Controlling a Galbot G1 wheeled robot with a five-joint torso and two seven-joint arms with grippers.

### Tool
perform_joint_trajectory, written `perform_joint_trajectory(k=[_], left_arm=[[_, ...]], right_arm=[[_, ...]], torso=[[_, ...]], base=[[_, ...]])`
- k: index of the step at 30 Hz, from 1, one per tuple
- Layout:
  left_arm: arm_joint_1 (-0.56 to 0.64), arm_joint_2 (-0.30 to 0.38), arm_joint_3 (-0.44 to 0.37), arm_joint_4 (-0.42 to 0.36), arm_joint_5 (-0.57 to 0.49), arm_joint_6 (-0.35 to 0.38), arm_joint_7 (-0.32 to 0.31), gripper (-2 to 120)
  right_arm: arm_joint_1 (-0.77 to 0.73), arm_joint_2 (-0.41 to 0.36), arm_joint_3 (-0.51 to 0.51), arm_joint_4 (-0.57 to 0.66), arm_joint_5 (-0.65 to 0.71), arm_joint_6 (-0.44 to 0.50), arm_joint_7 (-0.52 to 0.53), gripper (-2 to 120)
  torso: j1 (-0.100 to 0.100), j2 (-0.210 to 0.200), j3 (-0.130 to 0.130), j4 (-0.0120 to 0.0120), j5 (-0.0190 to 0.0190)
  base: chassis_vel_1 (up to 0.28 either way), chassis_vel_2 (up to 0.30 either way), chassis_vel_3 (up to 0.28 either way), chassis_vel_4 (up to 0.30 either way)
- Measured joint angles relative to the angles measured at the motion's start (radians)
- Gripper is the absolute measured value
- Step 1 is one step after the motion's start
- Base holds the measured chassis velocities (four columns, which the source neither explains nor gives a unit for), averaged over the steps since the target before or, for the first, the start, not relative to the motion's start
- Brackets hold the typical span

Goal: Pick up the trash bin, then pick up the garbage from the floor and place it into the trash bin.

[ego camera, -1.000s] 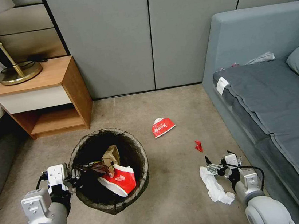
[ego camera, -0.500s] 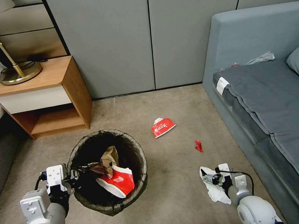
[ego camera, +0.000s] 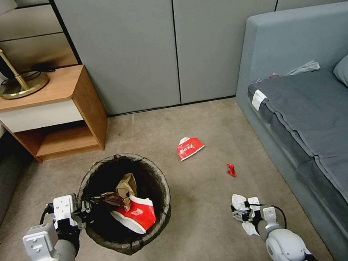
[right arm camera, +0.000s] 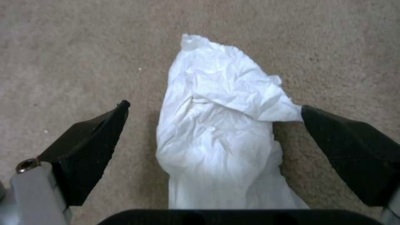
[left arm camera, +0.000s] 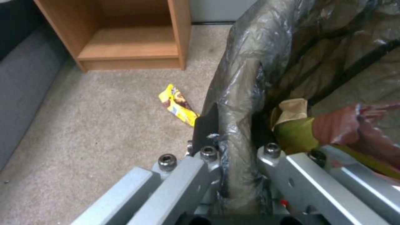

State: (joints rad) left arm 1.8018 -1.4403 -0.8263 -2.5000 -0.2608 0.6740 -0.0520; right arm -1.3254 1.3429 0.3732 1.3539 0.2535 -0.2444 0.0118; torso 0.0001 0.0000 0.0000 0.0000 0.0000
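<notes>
The sofa (ego camera: pixel 323 128) fills the side of the room well to the right of the trash bin (ego camera: pixel 126 203); the bedside cabinet (ego camera: pixel 50 114) stands beyond the bin on its left, against the wall. The bin is held up off the carpet (ego camera: pixel 204 229) with its dark bag folded over the rim, holding a red-and-white carton (ego camera: pixel 136 214) and a brown paper bag (ego camera: pixel 126 184). The left claw (ego camera: pixel 83 204) is pinched onto the bin's near-left rim — one finger outside, one inside the bag. Right of the bin, near the sofa's base, lies the crumpled white paper (right arm camera: pixel 221 131); the right claw (right arm camera: pixel 212 131) is low over it, fingers spread to either side, one tip just touching the paper's edge. Another red-and-white carton (ego camera: pixel 189 147) lies beyond the bin to its right; a small red scrap (ego camera: pixel 231 170) lies between that carton and the white paper; a yellow snack wrapper (left arm camera: pixel 178 104) lies just outside the bin on the cabinet side.
</notes>
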Motion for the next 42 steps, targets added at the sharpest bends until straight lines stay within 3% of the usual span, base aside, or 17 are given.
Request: perform_joint_trajectory(k=[11,30,32,40,42], left_arm=[[0.007,-0.004,0.001,0.000,0.011,-0.001,0.001,1],[0.009,-0.005,0.004,0.000,0.019,-0.002,0.004,1],[0.008,-0.005,0.006,0.000,0.019,-0.002,0.004,1],[0.007,-0.005,0.008,0.000,0.021,-0.003,0.005,1],[0.008,-0.005,0.008,0.000,0.021,-0.003,0.005,1]], right_arm=[[0.042,0.005,-0.030,-0.096,-0.002,0.042,0.016,100],[0.032,0.000,-0.032,-0.103,-0.004,0.071,0.030,59],[0.023,-0.001,-0.029,-0.092,-0.006,0.071,0.033,49],[0.001,0.000,-0.021,-0.060,-0.017,0.073,0.035,30],[-0.011,-0.001,-0.013,-0.037,-0.024,0.073,0.033,19]], torso=[[0.000,0.000,0.000,-0.0001,-0.0003],[0.000,0.000,0.000,0.0005,0.0001],[0.000,0.000,0.000,0.0002,0.0002],[0.000,0.000,0.000,0.0003,0.0009],[0.000,0.000,0.000,0.0002,0.0011]], base=[[0.000,0.000,0.000,0.000],[0.000,0.000,0.000,0.000],[0.000,0.000,0.000,0.000],[0.000,0.000,0.000,0.000],[0.000,0.000,0.000,0.000]])
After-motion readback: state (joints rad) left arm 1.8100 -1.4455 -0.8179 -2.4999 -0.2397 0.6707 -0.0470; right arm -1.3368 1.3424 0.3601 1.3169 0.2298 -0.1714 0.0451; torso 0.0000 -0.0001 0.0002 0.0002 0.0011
